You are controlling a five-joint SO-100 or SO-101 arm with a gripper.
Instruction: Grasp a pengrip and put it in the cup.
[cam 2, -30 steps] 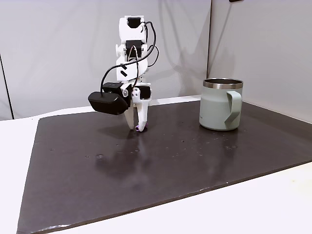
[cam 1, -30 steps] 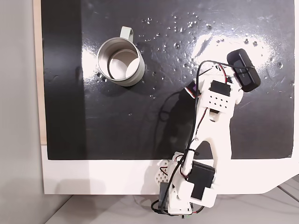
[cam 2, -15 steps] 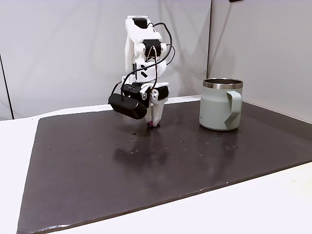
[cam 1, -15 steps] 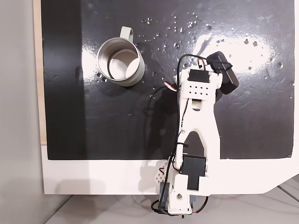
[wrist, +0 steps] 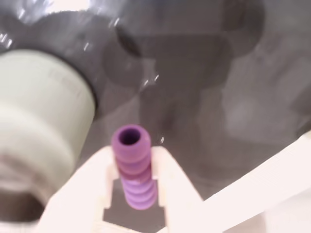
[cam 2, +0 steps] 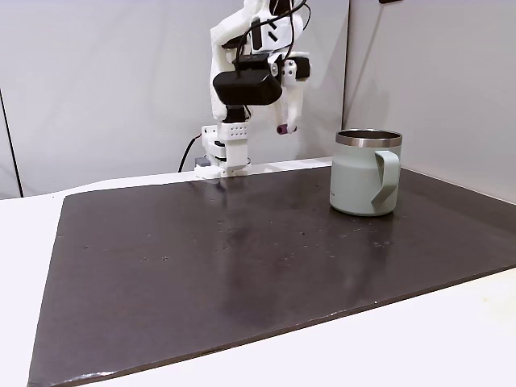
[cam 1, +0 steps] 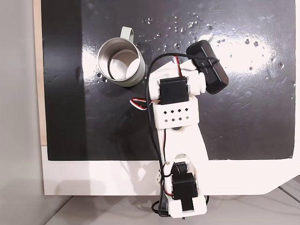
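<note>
The pengrip point(wrist: 133, 165), a light-purple ribbed tube, stands upright between the two white fingers point(wrist: 170, 179) of my gripper point(wrist: 132, 155), which is shut on it. Seen from the side in a fixed view, the gripper point(cam 2: 284, 122) hangs high above the black mat with the pengrip point(cam 2: 282, 128) poking out below its tips. It is left of the cup point(cam 2: 367, 173) and a little above rim height. In the fixed view from above, the metal cup point(cam 1: 120, 62) stands upright and looks empty, and the arm point(cam 1: 176, 112) to its right hides the gripper. The cup's pale wall point(wrist: 39, 131) is blurred at the wrist view's left.
The black mat point(cam 2: 242, 266) lies on a white table point(cam 2: 451, 339), with grey walls close behind. The black wrist camera point(cam 1: 207, 67) sticks out beside the arm. The arm's base point(cam 1: 185, 192) sits at the mat's near edge in the fixed view from above.
The gripper has risen from the mat with the pengrip in it and swung toward the cup. The cup has not moved.
</note>
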